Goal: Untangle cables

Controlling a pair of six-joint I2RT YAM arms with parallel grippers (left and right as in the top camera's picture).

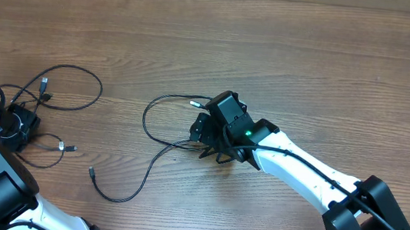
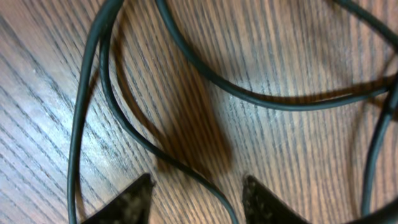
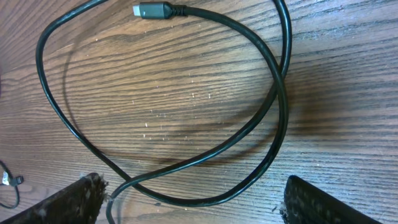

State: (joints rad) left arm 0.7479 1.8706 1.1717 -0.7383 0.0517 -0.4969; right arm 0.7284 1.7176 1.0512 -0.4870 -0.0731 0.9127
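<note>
Thin black cables [image 2: 273, 106], smooth and round, lie in loose loops on the grained wooden table [image 1: 275, 45]. One lies under the half-open left gripper [image 2: 198, 200]. Another, with a flat grey plug [image 3: 151, 10], lies under the wide-open right gripper [image 3: 193, 190]. Neither gripper holds anything.

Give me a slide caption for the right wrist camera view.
Open right gripper poised above a thin black cable looped on the wooden table, plug end at top.
</note>
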